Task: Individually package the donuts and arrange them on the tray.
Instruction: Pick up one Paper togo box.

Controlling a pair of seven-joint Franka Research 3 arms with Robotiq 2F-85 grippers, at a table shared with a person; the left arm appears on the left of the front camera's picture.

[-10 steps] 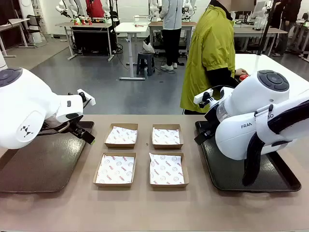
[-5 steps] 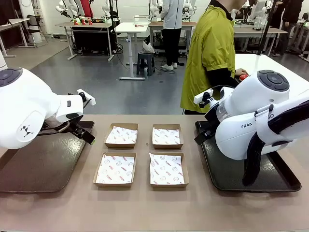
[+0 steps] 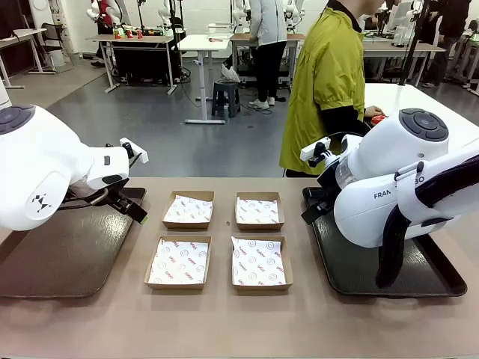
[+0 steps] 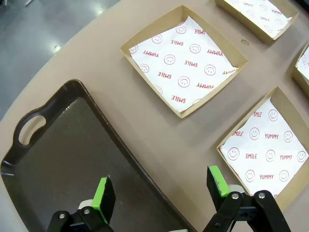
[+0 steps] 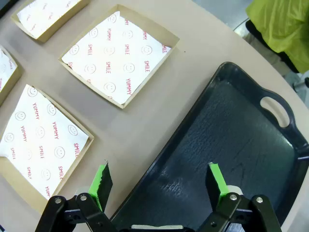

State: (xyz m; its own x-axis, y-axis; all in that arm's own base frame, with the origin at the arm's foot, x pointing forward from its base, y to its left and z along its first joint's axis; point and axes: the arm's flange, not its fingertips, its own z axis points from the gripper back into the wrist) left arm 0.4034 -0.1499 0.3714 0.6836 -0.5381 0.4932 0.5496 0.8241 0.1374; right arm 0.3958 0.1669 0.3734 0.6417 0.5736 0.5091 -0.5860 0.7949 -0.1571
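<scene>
Four boxes [image 3: 178, 262] are lying open on the desk [image 3: 224, 321], holding paper alone, likely waiting for donuts whose whereabouts I cannot tell. A left tray [image 3: 67, 254] and a right tray [image 3: 352, 269] are flanking the boxes. The left gripper [image 4: 161, 186] and right gripper [image 5: 158, 181] are hovering beside the boxes, fingers spread and gripping nothing.
</scene>
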